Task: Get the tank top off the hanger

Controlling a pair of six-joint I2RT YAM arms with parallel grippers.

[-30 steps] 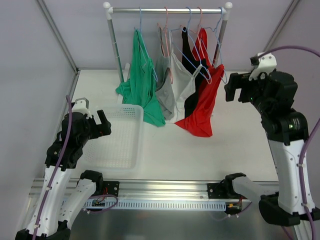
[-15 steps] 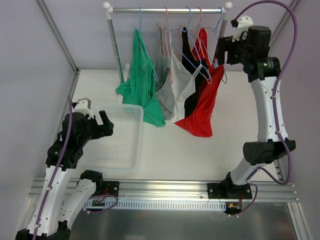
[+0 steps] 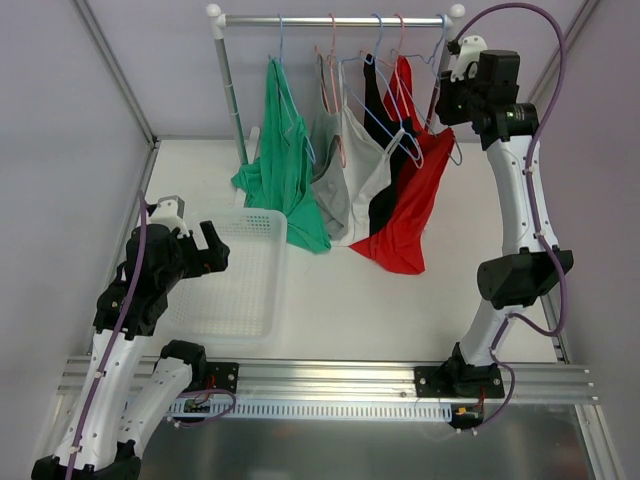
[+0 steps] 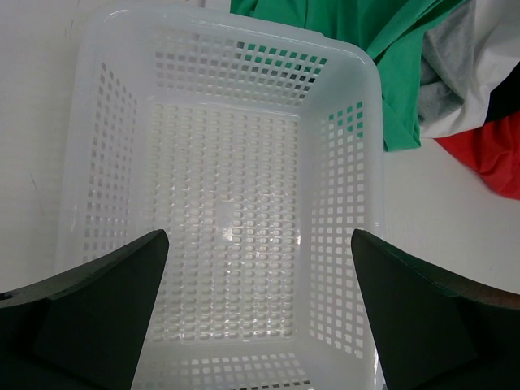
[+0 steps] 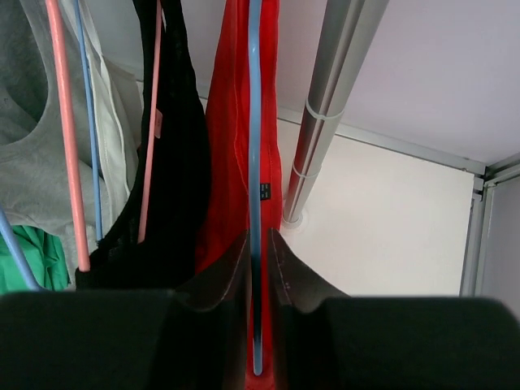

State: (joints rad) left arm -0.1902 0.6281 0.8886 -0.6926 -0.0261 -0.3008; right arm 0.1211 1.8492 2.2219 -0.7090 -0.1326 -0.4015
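Observation:
A red tank top (image 3: 412, 205) hangs on a blue hanger (image 5: 255, 154) at the right end of the rail (image 3: 330, 20). My right gripper (image 3: 446, 102) is raised beside it, close to the rail's right post. In the right wrist view this gripper (image 5: 258, 237) is shut on the blue hanger's wire, with the red tank top (image 5: 231, 138) hanging right behind it. My left gripper (image 3: 206, 250) hovers open over the white basket (image 3: 281, 262). In the left wrist view its fingers (image 4: 110, 280) are spread wide with nothing between them.
Green (image 3: 285, 170), grey (image 3: 332, 195), white (image 3: 362, 165) and black (image 3: 383, 205) tops hang on the same rail, on pink and blue hangers. The rail's right post (image 5: 325, 106) stands close to my right fingers. The basket (image 4: 367, 73) holds nothing.
My right arm came down a little and swung left to the rail's right end. Its jaws went from open to shut on the blue hanger. The left arm barely moved.

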